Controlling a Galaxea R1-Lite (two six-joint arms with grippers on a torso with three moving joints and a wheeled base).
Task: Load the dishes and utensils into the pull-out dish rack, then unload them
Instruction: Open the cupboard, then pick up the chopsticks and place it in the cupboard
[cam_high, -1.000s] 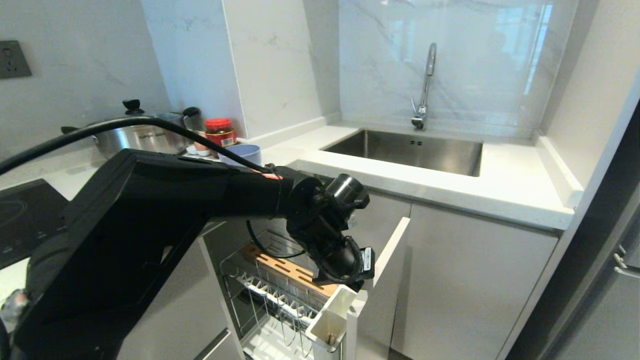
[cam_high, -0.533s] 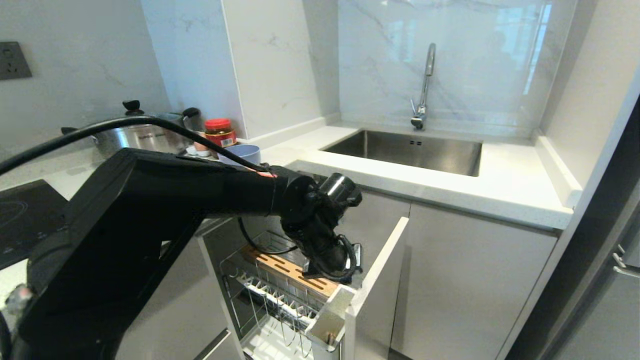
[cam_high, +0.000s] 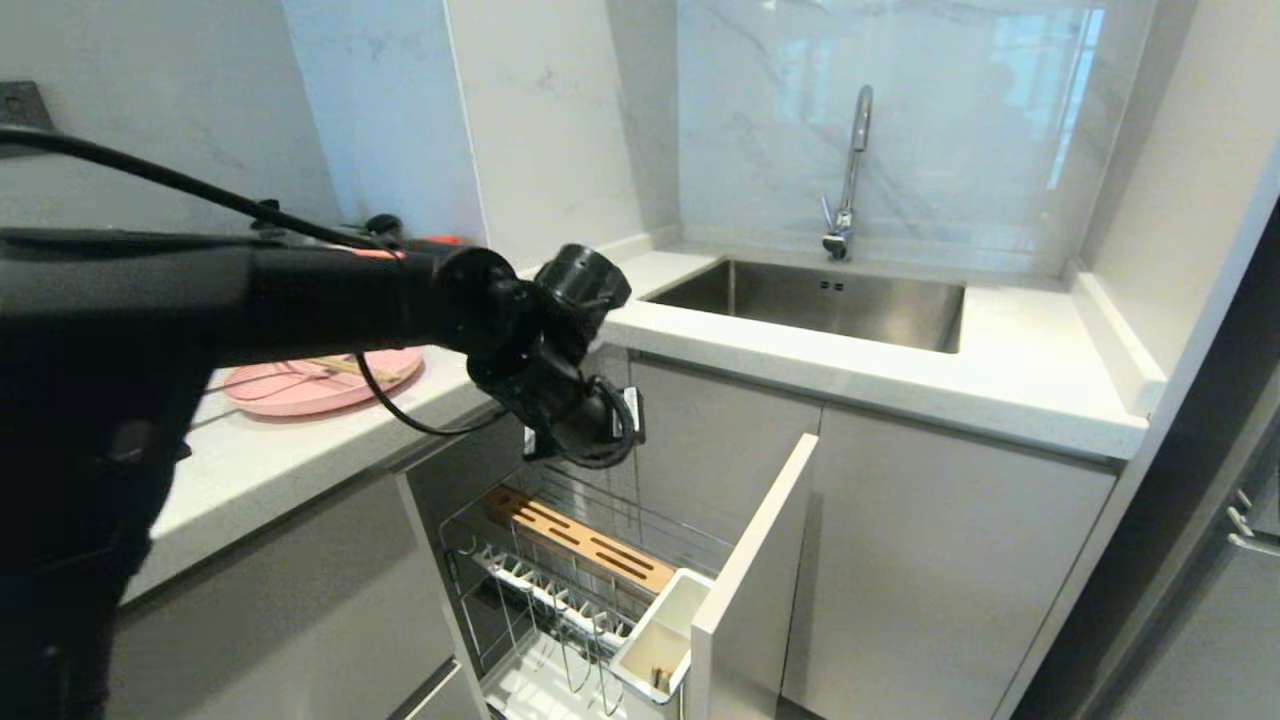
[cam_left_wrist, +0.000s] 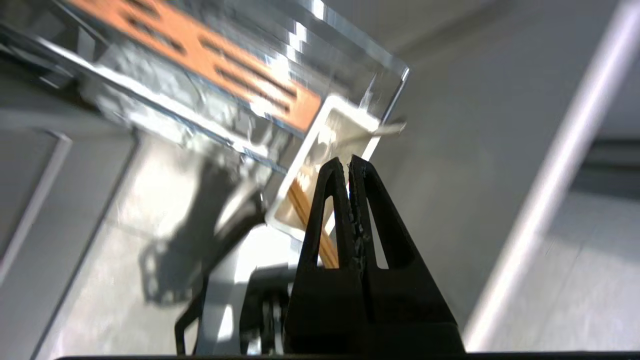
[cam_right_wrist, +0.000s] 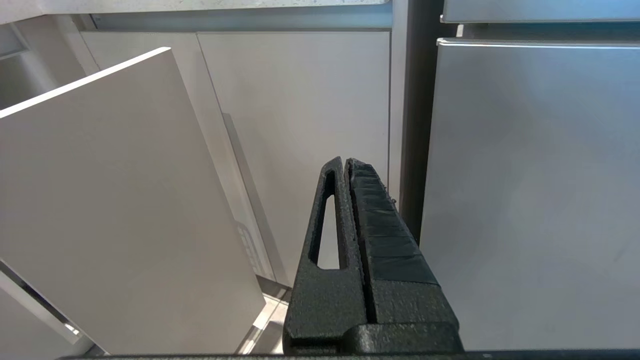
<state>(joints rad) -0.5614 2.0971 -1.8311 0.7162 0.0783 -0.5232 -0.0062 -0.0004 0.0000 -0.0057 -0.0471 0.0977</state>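
The pull-out dish rack (cam_high: 560, 600) stands drawn out below the counter, with its slotted wooden board (cam_high: 585, 543), a white utensil cup (cam_high: 655, 635) and its narrow white front panel (cam_high: 750, 580). The chopsticks (cam_left_wrist: 306, 212) stand in that cup (cam_left_wrist: 345, 120). A pink plate (cam_high: 300, 388) lies on the counter to the left with something thin and pale across it. My left arm (cam_high: 380, 300) reaches across at counter-edge height. Its left gripper (cam_left_wrist: 348, 161) is shut and empty, well above the cup. My right gripper (cam_right_wrist: 346, 161) is shut and empty, low beside the front panel (cam_right_wrist: 100, 200).
A steel sink (cam_high: 820, 300) with a faucet (cam_high: 852, 170) is set in the white counter (cam_high: 1000, 380) at the back right. Closed cabinet doors (cam_high: 940, 560) stand right of the rack. A grey steel appliance front (cam_right_wrist: 525, 200) faces the right gripper.
My left arm has lifted from just above the utensil cup and swung to the left, up to counter-edge height, gripper still shut. The pink plate now shows below the arm.
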